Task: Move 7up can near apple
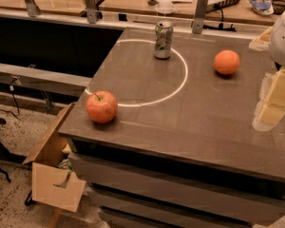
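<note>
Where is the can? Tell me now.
The can stands upright inside the white circle, far across the table, left of the orange; the gripper hangs at right.

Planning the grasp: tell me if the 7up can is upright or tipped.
Upright: the 7up can rests on its base, pull-tab top facing up. The tool hangs at the picture's right edge, apart from it.

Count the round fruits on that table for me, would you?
2. The apple sits at the near-left corner; the orange lies far right. The gripper hovers at the right edge, perhaps hiding more.
</note>
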`<state>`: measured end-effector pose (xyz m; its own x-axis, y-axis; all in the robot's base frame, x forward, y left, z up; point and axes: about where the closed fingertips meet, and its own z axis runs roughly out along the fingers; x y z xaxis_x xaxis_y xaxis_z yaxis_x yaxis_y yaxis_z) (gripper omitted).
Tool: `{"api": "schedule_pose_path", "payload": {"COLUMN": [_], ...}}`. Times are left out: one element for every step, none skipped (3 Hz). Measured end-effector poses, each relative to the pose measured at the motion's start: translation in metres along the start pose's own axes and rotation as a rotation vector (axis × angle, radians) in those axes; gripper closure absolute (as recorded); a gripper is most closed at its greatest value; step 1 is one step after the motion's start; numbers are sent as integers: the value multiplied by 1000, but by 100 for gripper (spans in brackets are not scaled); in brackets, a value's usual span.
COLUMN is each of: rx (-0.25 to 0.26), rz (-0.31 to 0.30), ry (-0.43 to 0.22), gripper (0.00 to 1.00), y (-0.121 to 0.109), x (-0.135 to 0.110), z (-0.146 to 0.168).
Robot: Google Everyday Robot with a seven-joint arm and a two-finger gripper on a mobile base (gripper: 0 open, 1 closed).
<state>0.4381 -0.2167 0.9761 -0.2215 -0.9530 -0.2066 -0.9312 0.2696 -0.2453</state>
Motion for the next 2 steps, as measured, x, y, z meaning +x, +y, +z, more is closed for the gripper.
{"api": "schedule_pose_path", "payload": {"rx": [0, 39], "rz": [0, 149], "ry": [0, -97], "gripper": [0, 0], "y": [0, -24], "x": [0, 10], "z": [0, 10]}}
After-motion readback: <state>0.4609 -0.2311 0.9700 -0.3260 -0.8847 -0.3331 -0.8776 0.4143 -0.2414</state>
